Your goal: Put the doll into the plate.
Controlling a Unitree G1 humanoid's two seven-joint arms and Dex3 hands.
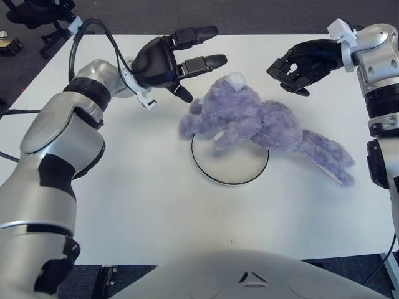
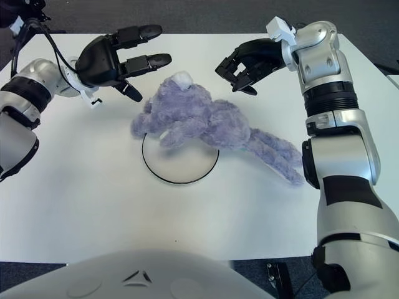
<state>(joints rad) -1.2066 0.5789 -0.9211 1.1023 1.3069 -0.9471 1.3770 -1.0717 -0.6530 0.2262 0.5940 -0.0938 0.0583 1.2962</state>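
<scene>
The left hand (image 1: 177,59) hovers with fingers spread, holding nothing, just up-left of a purple plush doll (image 1: 255,124). The right hand (image 1: 299,65), fingers loosely curled and empty, hangs above the doll's upper right. The doll lies diagonally, head upper-left, legs trailing lower-right, partly over the white plate (image 1: 227,171) on the white counter (image 1: 137,205).

Flat white surface (image 1: 137,205) carries round white black-rimmed plate (image 1: 234,169) at centre; fluffy purple plush doll (image 1: 262,128) sprawls over its 1 o'clock rim.
</scene>
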